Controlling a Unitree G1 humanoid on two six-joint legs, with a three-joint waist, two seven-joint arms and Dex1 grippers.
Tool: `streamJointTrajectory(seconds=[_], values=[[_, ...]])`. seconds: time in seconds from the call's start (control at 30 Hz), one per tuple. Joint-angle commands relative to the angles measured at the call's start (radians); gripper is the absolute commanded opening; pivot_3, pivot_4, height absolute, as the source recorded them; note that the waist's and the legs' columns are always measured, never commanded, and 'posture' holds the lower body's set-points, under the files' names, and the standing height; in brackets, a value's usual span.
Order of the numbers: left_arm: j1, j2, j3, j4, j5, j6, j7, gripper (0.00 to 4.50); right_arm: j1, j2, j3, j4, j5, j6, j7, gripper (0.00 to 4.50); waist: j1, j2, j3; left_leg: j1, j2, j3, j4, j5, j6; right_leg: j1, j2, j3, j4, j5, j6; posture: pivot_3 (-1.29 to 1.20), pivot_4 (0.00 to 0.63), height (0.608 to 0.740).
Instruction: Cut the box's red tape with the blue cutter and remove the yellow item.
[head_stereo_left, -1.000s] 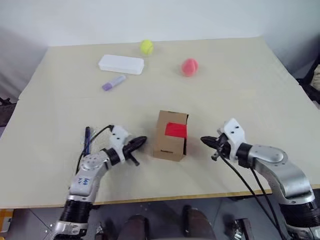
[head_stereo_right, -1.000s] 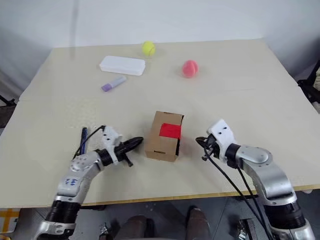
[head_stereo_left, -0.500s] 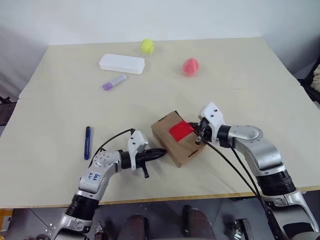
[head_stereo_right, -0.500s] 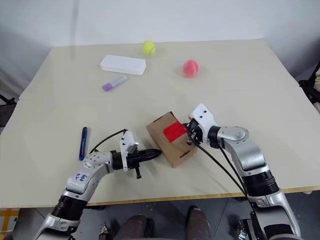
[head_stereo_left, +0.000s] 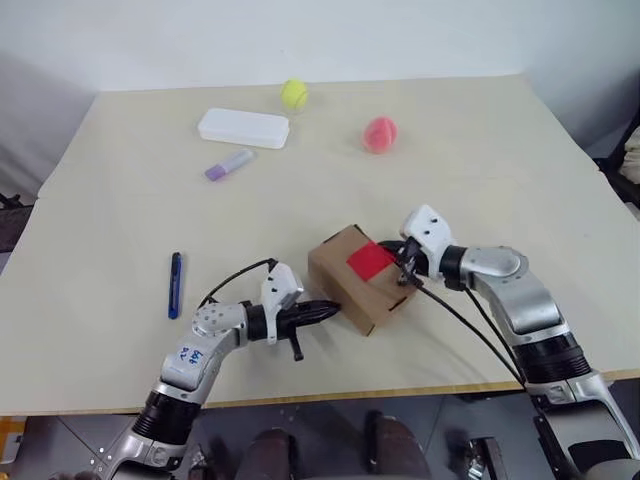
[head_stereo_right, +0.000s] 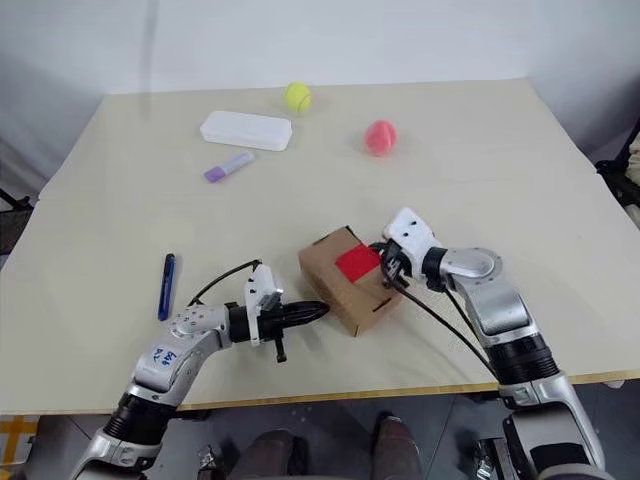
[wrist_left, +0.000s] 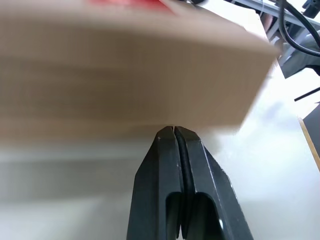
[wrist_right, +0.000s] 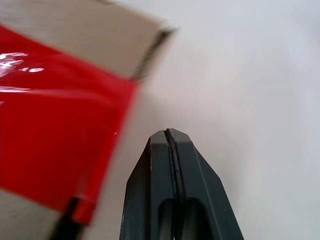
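Box: one cardboard box (head_stereo_left: 362, 279) near the table's (head_stereo_left: 480, 170) front edge, long axis skewed, running from far-left to near-right.
Red tape: one patch (head_stereo_left: 371, 259) over the box's top right edge.
Blue cutter: one (head_stereo_left: 175, 285), well left of the box, lying lengthwise front to back.
Left gripper (head_stereo_left: 334, 309): fingers closed, empty, tip at the box's left side.
Right gripper (head_stereo_left: 402, 262): closed, empty, beside the tape.
Balls: two, yellow-green (head_stereo_left: 293, 94) and pink (head_stereo_left: 379, 133), far side.

The brown cardboard box (head_stereo_left: 362, 278) sits skewed near the worktop's front edge, closed. Red tape (head_stereo_left: 371, 260) spans its top edge. The blue cutter (head_stereo_left: 175, 285) lies flat, well apart to its left.
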Motion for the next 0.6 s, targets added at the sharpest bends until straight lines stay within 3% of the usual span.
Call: streamJointTrajectory(seconds=[0.03,0.23,0.5,0.6], values=[[0.027,0.014,0.036,-0.064,-0.005,-0.005,0.037,0.03,-0.005,-0.032,-0.087,0.03,-0.017,-0.056,-0.063,0.0,0.0,0.0,0.0,0.0,0.0,0.0,0.0,0.0,0.0,0.0,0.0,0.0,0.0,0.0,0.0,0.0,0.15,0.74],[0.035,0.037,0.118,-0.096,-0.003,0.017,0.124,0.03,-0.013,-0.063,-0.189,0.067,0.026,-0.062,-0.062,0.0,-0.001,0.0,0.0,0.0,0.0,0.0,0.0,0.0,0.0,0.0,0.0,0.0,0.0,0.0,0.0,0.0,0.15,0.74],[0.067,0.058,0.209,-0.183,-0.055,0.077,0.186,0.03,0.072,-0.095,-0.214,-0.038,0.089,-0.013,0.024,0.0,0.0,0.0,0.0,0.0,0.001,0.0,0.0,-0.001,0.0,0.0,0.0,0.0,0.0,0.0,0.0,0.0,0.15,0.74],[0.045,0.106,0.326,-0.221,-0.09,0.178,0.25,0.21,0.089,-0.124,-0.223,-0.077,0.14,0.074,0.076,0.17,0.0,-0.001,0.0,0.0,0.001,0.0,0.001,-0.001,0.0,0.0,0.0,0.0,0.001,0.0,0.0,0.0,0.15,0.74]])
